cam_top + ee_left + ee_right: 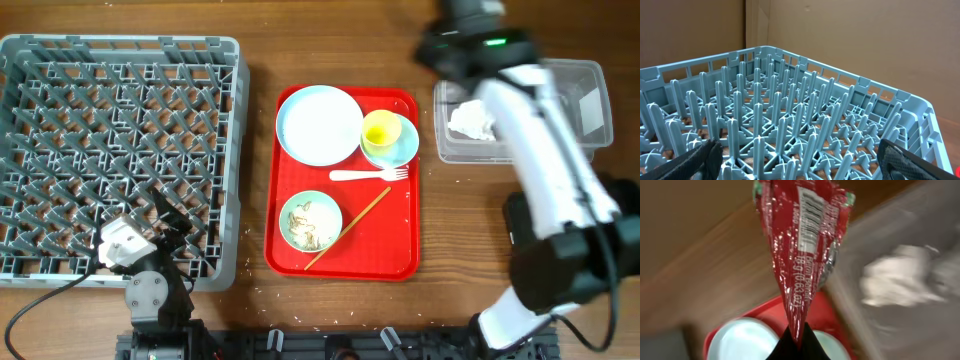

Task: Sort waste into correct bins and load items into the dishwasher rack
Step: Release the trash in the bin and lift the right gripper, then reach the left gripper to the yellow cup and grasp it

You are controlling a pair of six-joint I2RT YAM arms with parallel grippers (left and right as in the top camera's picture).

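Grippers differ: the right gripper [794, 338] is clamped on the narrow tip of the red wrapper scrap [802, 245], beside the clear tub [592, 72] holding a crumpled napkin [472, 122]. The left gripper [800, 161] stands wide, holding nothing, low over the grey dishwasher rack [840, 76]. Between rack and tub, the red tray [390, 255] carries the plate [318, 124], the yellow cup [381, 130] inside the light blue bowl [409, 150], the fork [370, 175] and the green bowl [284, 222].

Bright even light, soft shadows, right wrist view heavily motion-blurred
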